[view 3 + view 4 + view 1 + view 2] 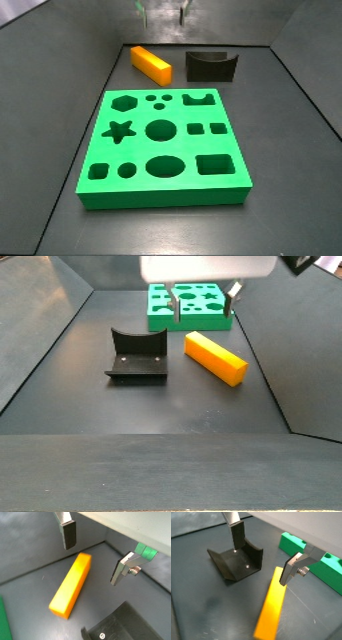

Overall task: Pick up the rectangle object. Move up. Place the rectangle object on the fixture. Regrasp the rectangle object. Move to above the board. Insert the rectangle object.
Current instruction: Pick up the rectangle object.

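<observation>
wrist views show what the side views barely catch: the gripper (93,554) hangs above the floor with its fingers (68,534) spread wide and nothing between them. in a side view the gripper (162,10) is only a blur at the top edge. the rectangle object (72,585) lies flat on the dark floor below the gap between the fingers, untouched. both side views place it beside the fixture (136,354), apart from it, with the board (163,148) lying flat nearby, its many cut-outs empty.
</observation>
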